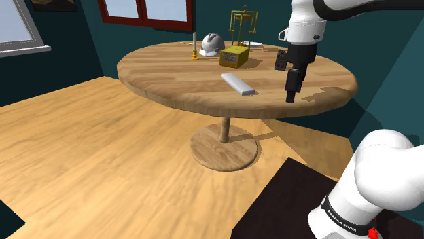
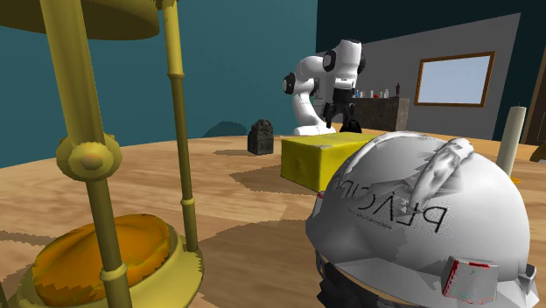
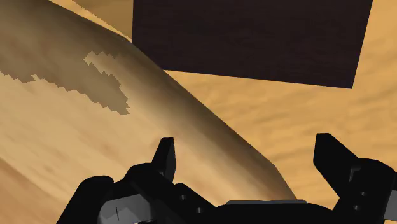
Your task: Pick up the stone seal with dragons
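The stone seal (image 1: 278, 60) is a small dark carved block standing upright on the round wooden table (image 1: 177, 78), toward the shoulder view's right. The second exterior view shows the seal (image 2: 262, 137) beyond the yellow box, in front of the arm. My black gripper (image 1: 291, 95) hangs above the table near its edge, on the stand's side of the seal and a little apart from it, partly hiding it. In the wrist view the gripper (image 3: 247, 149) is open, its fingers (image 3: 165, 156) wide apart over the table's rim with nothing between them.
A grey flat bar (image 1: 239, 84) lies mid-table. Farther back stand a yellow box (image 1: 234, 56), a white hard hat (image 1: 211, 45), a candle (image 1: 194, 46) and a brass balance (image 1: 244, 28). The dark stand (image 3: 254, 38) and wooden floor lie below the table edge.
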{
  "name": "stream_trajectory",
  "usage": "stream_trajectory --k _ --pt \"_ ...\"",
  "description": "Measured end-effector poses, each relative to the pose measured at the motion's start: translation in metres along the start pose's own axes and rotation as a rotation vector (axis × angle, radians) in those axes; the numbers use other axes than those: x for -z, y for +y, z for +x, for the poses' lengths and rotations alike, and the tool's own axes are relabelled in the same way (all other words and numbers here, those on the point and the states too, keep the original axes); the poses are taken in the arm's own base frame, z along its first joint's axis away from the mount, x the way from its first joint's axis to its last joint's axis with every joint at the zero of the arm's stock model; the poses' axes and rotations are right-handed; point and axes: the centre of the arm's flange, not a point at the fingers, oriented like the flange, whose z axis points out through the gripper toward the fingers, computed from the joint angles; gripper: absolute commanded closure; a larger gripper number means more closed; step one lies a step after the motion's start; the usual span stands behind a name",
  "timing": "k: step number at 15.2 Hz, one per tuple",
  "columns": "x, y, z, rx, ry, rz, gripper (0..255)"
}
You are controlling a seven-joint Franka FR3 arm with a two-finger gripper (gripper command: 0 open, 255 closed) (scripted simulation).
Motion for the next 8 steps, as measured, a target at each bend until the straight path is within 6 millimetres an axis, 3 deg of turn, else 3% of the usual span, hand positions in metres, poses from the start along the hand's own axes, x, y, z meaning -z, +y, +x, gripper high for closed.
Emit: stream_trajectory --k 2,8 --pt "0.001 0.005 0.001 0.002 0.001 -0.002 0" --pt "0.007 0.068 0.022 0.033 0.013 -0.03 0"
